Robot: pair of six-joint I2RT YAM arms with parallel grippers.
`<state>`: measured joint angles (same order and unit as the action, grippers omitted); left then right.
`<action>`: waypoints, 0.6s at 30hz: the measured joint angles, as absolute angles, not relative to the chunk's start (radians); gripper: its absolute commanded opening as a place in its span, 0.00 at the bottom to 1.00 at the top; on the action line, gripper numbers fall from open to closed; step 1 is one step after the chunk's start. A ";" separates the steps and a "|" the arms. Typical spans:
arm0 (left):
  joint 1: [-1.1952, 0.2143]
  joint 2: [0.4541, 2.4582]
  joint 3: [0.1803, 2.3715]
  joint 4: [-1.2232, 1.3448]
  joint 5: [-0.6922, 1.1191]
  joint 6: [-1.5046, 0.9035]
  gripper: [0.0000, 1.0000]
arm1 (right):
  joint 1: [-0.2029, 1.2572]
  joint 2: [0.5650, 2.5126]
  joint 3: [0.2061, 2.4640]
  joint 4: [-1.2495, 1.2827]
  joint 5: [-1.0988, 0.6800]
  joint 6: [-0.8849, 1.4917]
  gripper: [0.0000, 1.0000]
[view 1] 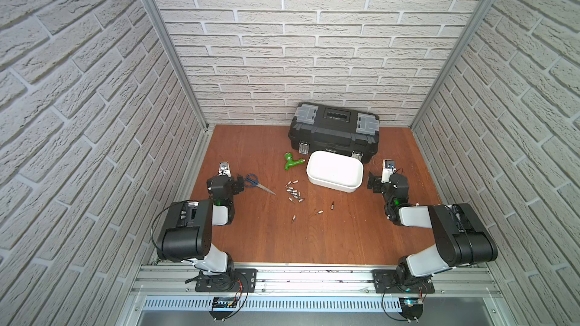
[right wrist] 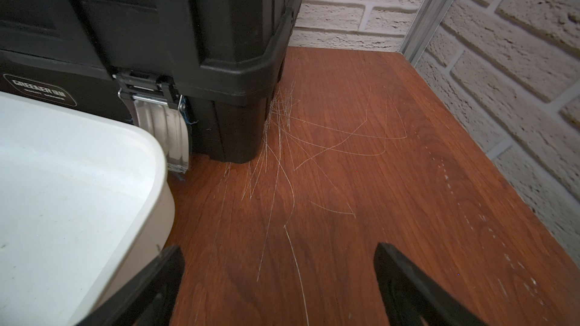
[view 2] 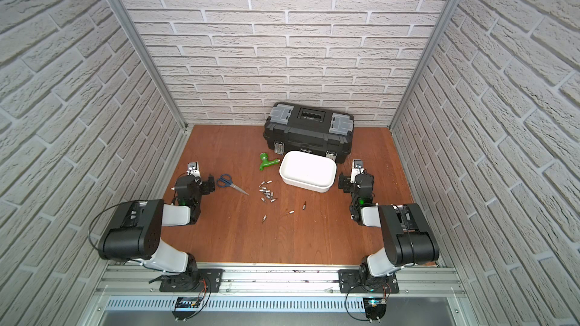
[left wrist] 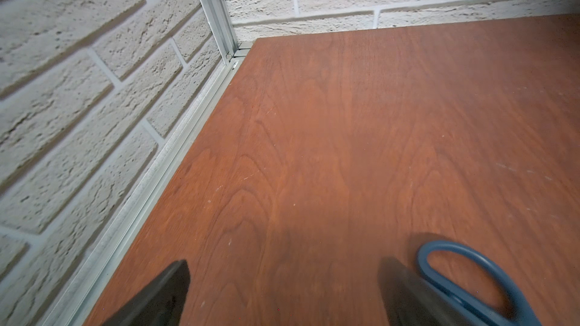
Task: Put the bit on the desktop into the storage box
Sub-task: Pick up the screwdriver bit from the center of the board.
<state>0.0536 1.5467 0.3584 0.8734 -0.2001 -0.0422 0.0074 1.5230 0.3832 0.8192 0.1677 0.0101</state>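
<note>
Several small silver bits (view 1: 293, 191) (view 2: 266, 191) lie in a loose cluster on the reddish-brown desktop (view 1: 314, 239), with three strays nearer the front (view 1: 319, 212). The white storage box (view 1: 329, 186) (view 2: 301, 185) stands just behind and to the right of them; I see nothing inside it. My left gripper (view 1: 240, 183) (left wrist: 284, 263) hangs open low over bare wood at the left, beside the scissors. On the right, the right gripper (view 1: 372, 183) (right wrist: 278, 247) is open too, close to the box's right end (right wrist: 157, 164). Neither holds anything. No bit shows in either wrist view.
A black toolbox (view 1: 334, 130) (right wrist: 188, 26) with grey latches stands against the back wall, right behind the storage box. A green plastic tap (view 1: 293, 161) lies left of the box. Blue-handled scissors (view 1: 255, 181) (left wrist: 470, 265) lie next to my left gripper. Brick walls close three sides.
</note>
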 measured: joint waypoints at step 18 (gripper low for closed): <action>0.042 1.460 0.358 0.796 -0.225 -0.046 0.98 | 0.007 1.448 0.427 0.646 0.180 0.010 0.99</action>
<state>0.0418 1.4601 0.3580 0.7963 -0.2253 -0.0463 0.0074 1.4475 0.4271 0.6456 0.1799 0.0105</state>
